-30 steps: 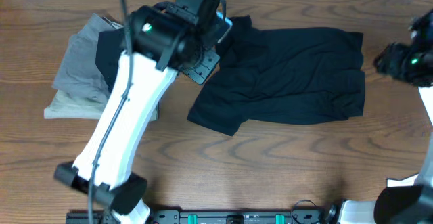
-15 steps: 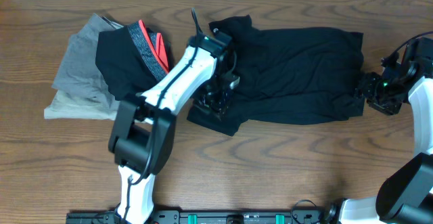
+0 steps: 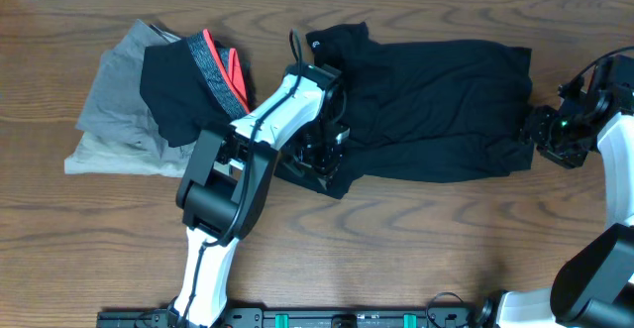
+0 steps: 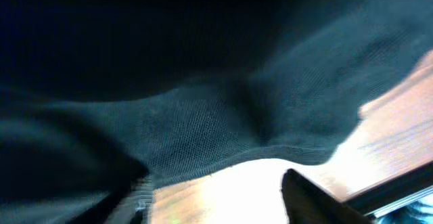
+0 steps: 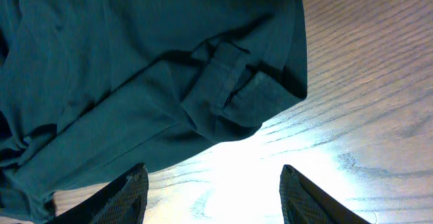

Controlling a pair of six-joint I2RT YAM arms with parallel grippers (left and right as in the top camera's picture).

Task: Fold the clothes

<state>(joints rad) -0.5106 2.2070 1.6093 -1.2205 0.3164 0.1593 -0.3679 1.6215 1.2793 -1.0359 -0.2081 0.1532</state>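
The large plain black short-sleeved T-shirt [image 3: 436,110] lies spread and rumpled on the brown wooden table [image 3: 446,259], between the two grippers. The step in hand looks like taking hold of its ends. The left gripper [image 3: 323,156] is down on the shirt's near-left corner, and the right gripper [image 3: 548,136] is at its right-hand edge.

The right wrist view shows what the overhead cannot: its fingers [image 5: 127,195] are spread and empty, with the doubled hem corner [image 5: 247,92] just ahead of the tips. The next move calls for a short advance, then a close on that hem.

The left wrist view is blurred. The one clear finger [image 4: 311,200] has the cloth's edge just ahead and bare wood beside it, so that gripper seems parted and empty too, though I would not swear to it.

Only the overhead shows the heap beyond the left fingers: a smaller black garment with a grey and red-orange waistband [image 3: 188,85] on grey folded cloth [image 3: 114,95].
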